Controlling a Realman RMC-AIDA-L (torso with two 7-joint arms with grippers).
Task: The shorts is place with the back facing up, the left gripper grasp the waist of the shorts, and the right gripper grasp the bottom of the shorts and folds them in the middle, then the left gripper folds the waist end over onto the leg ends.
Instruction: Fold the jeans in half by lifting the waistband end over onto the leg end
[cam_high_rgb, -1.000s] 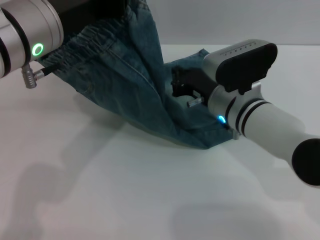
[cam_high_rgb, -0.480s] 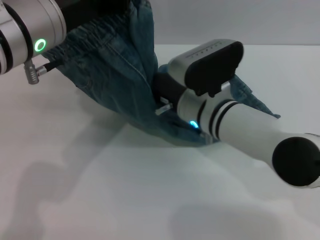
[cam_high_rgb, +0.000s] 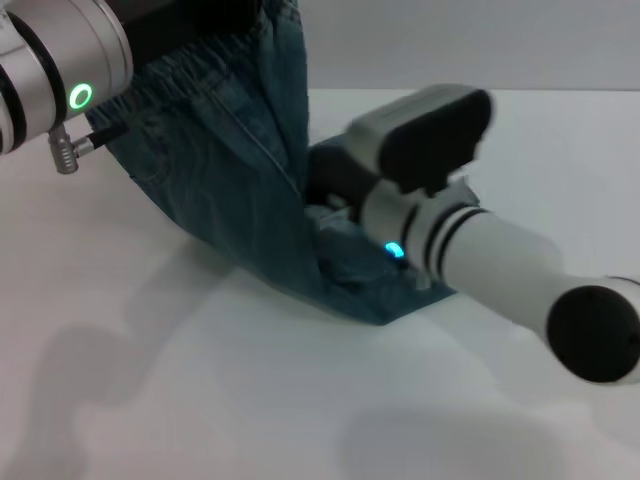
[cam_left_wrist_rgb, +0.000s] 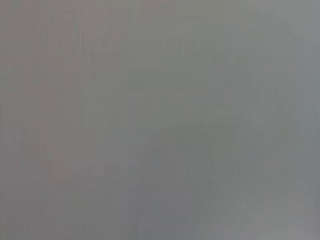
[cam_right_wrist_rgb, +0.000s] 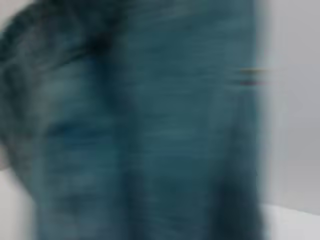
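The blue denim shorts (cam_high_rgb: 230, 180) hang slanting from the top left down to the white table (cam_high_rgb: 200, 390). Their gathered waist (cam_high_rgb: 190, 65) is raised off the table under my left gripper (cam_high_rgb: 210, 28), a black claw beside the green-ringed arm; it is shut on the waist. My right gripper (cam_high_rgb: 322, 195) sits low at the centre, pushed into the denim and shut on the bottom of the shorts (cam_high_rgb: 372, 296), whose fold rests on the table. Denim (cam_right_wrist_rgb: 150, 125) fills the right wrist view. The left wrist view is plain grey.
My right arm's white forearm (cam_high_rgb: 500, 270), with its blue light, runs from the centre to the lower right over the table. Bare white tabletop lies in front of and to the left of the shorts.
My right gripper has swung left across the table, drawing the leg end in under the hanging denim. The loose corner that trailed to the right is gone. The left arm barely moved.
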